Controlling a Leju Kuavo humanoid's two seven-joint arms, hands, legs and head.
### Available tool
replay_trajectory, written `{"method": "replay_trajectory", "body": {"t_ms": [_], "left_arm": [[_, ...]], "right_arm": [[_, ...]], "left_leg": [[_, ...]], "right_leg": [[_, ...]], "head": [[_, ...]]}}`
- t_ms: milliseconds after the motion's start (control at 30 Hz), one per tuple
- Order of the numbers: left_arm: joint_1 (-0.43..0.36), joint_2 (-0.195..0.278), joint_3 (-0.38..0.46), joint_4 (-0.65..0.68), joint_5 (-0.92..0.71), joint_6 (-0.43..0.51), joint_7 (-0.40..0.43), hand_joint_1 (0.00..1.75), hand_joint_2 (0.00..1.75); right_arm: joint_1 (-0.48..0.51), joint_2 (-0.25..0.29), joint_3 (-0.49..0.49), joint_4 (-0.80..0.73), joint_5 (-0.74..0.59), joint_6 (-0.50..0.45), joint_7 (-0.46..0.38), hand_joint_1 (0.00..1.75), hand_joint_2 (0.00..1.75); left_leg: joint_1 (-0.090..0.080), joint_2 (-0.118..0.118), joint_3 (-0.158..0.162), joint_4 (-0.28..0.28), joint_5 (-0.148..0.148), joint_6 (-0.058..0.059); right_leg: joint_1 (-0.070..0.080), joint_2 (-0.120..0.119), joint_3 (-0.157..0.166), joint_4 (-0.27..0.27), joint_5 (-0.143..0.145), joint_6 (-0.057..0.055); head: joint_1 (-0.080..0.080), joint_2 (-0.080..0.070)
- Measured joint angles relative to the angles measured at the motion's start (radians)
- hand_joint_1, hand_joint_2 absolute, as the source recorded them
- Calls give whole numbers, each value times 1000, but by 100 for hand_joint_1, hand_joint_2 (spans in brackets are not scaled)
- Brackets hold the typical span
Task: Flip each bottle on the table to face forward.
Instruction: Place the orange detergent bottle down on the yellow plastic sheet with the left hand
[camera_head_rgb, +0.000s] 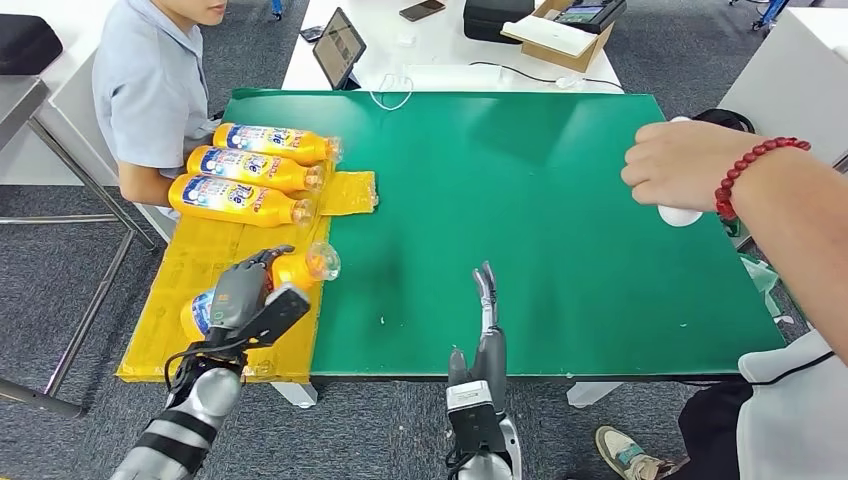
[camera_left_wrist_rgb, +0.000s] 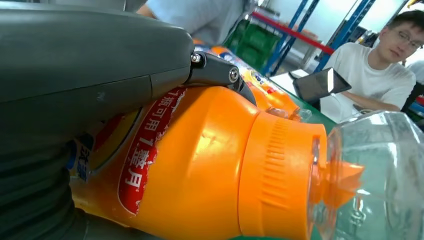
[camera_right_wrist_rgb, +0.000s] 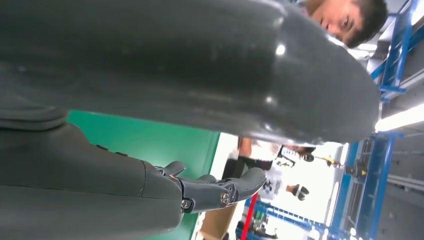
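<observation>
The left hand (camera_head_rgb: 243, 290) is wrapped over the orange bottle (camera_head_rgb: 290, 272), which is held in the air above the yellow mat (camera_head_rgb: 200, 262) at the near left of the green table (camera_head_rgb: 560, 200), its clear cap (camera_head_rgb: 323, 261) pointing toward the green surface and three more bottles (camera_head_rgb: 250, 170) lying in a row farther along the mat, beside a seated person. The smooth round body could roll or slip under the fingers as it is turned, ending label-down again or nudging off the mat's edge. The right hand (camera_head_rgb: 487, 320) is raised empty above the table's near edge with fingers extended, too far off to steady anything, and a person's hand (camera_head_rgb: 680, 165) on a white object (camera_head_rgb: 680, 214) at the far right could intrude.
</observation>
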Motion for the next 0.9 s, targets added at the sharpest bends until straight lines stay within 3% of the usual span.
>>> {"method": "replay_trajectory", "body": {"t_ms": [133,300,333,433,467,500,700,900], "left_arm": [[-114,-25,-6,224,-97,76,13,175,175],[-214,-40,-31,427,-212,39,54,166,175],[-225,-42,-37,453,-223,18,57,147,175],[-250,-51,-46,509,-220,-39,37,41,175],[-256,-53,-48,523,-208,-60,21,17,175],[-259,-56,-49,534,-190,-87,0,5,175],[-255,-64,-39,552,-35,-286,-143,0,175],[-239,-72,-13,541,22,-315,-167,0,175]], "right_arm": [[-11,3,33,12,-26,-5,0,0,0],[-11,3,53,28,-58,-6,0,0,0],[-10,3,54,31,-62,-5,0,0,0],[-9,2,54,38,-68,-6,0,0,0],[-9,2,54,39,-69,-7,0,0,0],[-9,2,54,41,-70,-7,0,0,0],[-10,2,54,55,-71,9,0,0,0],[-11,3,54,71,-71,11,0,0,0]], "left_leg": [[0,-1,0,0,0,0],[0,0,1,0,0,0],[0,0,1,0,0,0],[0,0,2,0,0,0],[0,0,3,0,0,0],[0,0,3,0,0,0],[0,-3,7,-1,0,0],[-1,-6,11,-1,0,0]], "right_leg": [[0,0,1,0,0,0],[0,1,1,0,0,0],[0,1,1,0,0,0],[0,1,2,1,0,0],[0,1,2,1,0,0],[0,1,3,1,0,0],[0,-2,9,1,-1,0],[-1,-5,14,1,-2,-1]], "head": [[0,0],[0,0],[0,0],[0,0],[0,0],[0,0],[0,0],[0,0]]}}
